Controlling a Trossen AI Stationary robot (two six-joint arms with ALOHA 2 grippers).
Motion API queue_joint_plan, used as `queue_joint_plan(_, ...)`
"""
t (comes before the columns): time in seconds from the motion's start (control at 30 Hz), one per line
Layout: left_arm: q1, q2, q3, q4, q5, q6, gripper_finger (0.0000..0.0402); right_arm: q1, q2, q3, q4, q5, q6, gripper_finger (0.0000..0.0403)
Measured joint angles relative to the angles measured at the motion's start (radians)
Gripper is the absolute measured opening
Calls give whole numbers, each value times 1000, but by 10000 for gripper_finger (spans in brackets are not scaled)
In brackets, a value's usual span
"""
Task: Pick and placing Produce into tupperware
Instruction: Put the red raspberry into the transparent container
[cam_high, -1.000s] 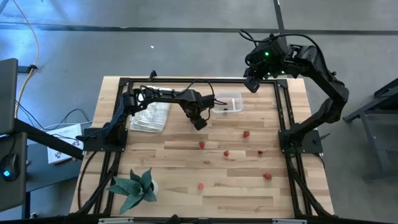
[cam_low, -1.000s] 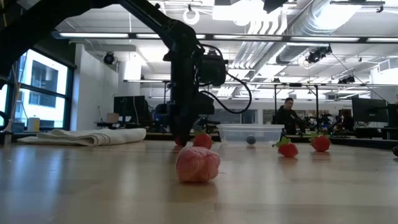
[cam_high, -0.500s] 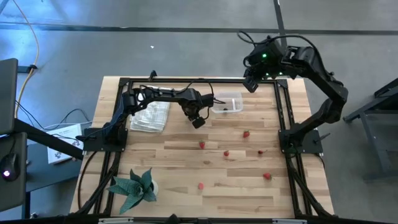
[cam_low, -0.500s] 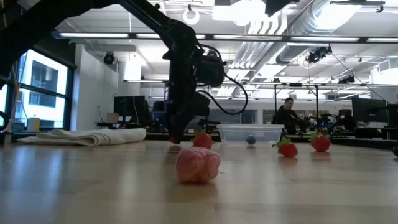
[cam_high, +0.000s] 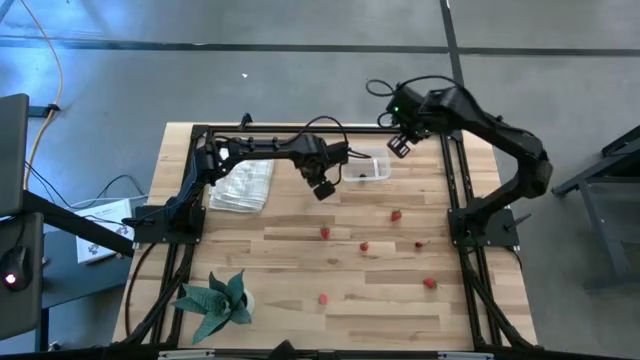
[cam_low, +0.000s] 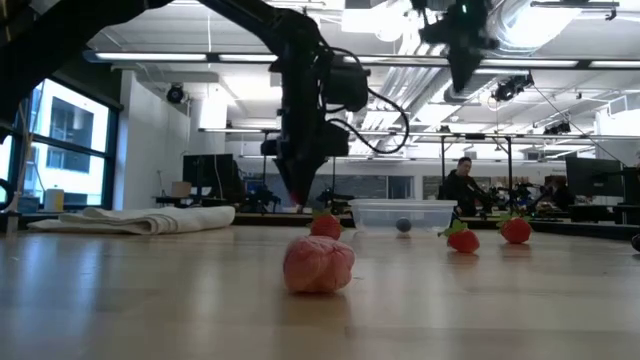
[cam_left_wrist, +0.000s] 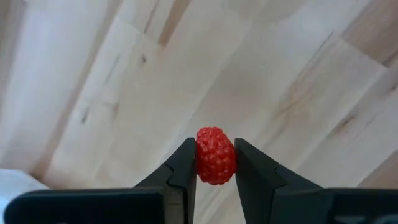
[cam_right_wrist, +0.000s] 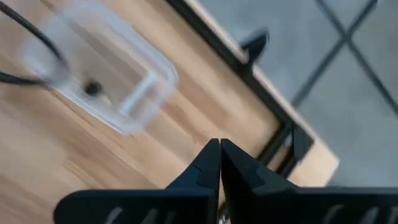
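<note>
My left gripper (cam_left_wrist: 215, 163) is shut on one piece of produce, a red raspberry (cam_left_wrist: 216, 155), and hangs above the wood just left of the tupperware (cam_high: 368, 167). That clear container holds one dark berry (cam_right_wrist: 92, 88). My right gripper (cam_right_wrist: 219, 148) is shut on nothing and hovers high over the table's far right corner (cam_high: 400, 148), beyond the tupperware. Several more red pieces lie loose on the table, among them one (cam_high: 397, 214) near the container and one (cam_low: 318, 265) close to the low camera. My left gripper pinches the raspberry's two opposite sides (cam_left_wrist: 200, 157) between its two fingers. The fingers point steeply down from above. The berry is lifted clear of the table, with its tip sticking out past the fingertips.
A folded white cloth (cam_high: 243, 186) lies at the far left, under the left arm. A green leafy plant (cam_high: 215, 300) stands at the near left corner. A black frame (cam_high: 300, 130) runs round the table's edges. People and desks show in the room behind.
My left gripper has risen from the table with the raspberry, which is now lifted clear, and drifted slightly toward the far edge. My right gripper has come down, closer to the tupperware, tipping more steeply downward.
</note>
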Motion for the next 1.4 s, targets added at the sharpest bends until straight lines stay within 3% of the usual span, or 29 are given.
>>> queue_joint_plan(0.13, 0, -1, 38, -32, -14, 26, 70, -77, -57, -204, 122, -21, 18, 1)
queue_joint_plan(0.37, 0, -2, 64, -56, -17, 40, 74, -219, -197, -613, 525, -282, 64, 0)
queue_joint_plan(0.63, 0, -2, 64, -59, -20, 48, 73, -225, -194, -902, 877, -385, 234, 0)
queue_joint_plan(0.93, 0, -2, 64, -62, -20, 48, 74, -166, -110, -941, 1077, -389, 317, 0)
queue_joint_plan(1.4, 0, -2, 64, -62, -15, 45, 74, -121, -58, -814, 1083, -393, 290, 0)
